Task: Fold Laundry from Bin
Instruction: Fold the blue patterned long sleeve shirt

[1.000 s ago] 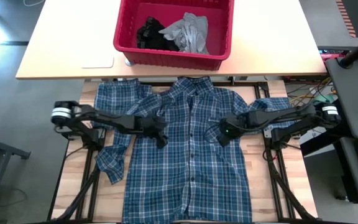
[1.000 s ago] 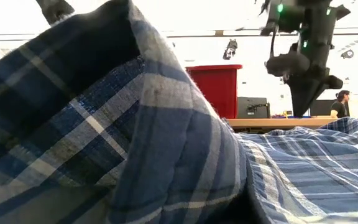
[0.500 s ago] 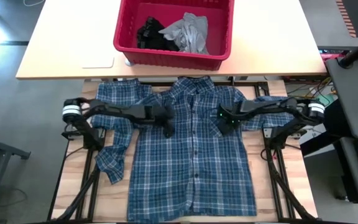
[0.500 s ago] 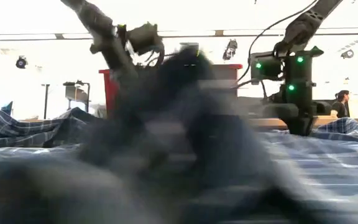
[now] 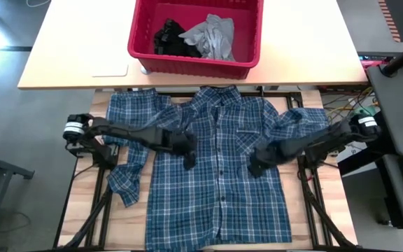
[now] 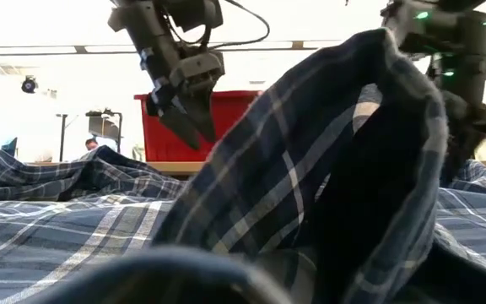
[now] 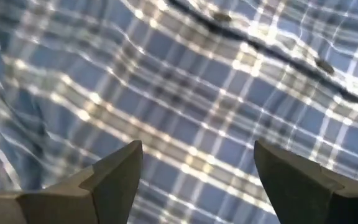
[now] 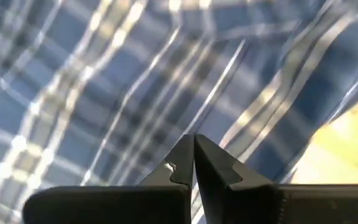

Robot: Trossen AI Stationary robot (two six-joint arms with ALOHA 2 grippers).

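Plaid shirt (image 5: 215, 175) is spread front-up across the slatted wooden table (image 5: 296, 231), collar toward the bin, buttons down the middle. One sleeve lies folded and crumpled off the shirt's side under the left arm; the other sleeve is bunched near the right arm.

Left claw (image 5: 188, 159) is seen above the shirt's chest, on the left arm's side of the button placket. Its fingers (image 7: 114, 180) are held well apart in the left wrist view, with plaid cloth visible between and beyond them. Nothing is gripped. In the low view it hangs clear above the fabric, tips pointing down.

Right claw (image 5: 255, 168) is found at the opposite side of the chest, near the shirt's side seam. Its fingers (image 8: 213, 165) are pressed together, tip to tip, in the right wrist view. Whether a pinch of cloth is caught between them cannot be told from that view. In the low view a tall fold of plaid fabric is raised in the foreground, close below the right arm with its green lights; actual contact is hidden by the fold.

Red bin (image 5: 247, 66) stands on the pale tabletop (image 5: 313, 49) beyond the shirt's collar, apart from both claws. Inside it a light grey garment (image 5: 214, 36) is heaped beside a black garment (image 5: 168, 38), the two touching.

A person is seen far off in the room in the low view.
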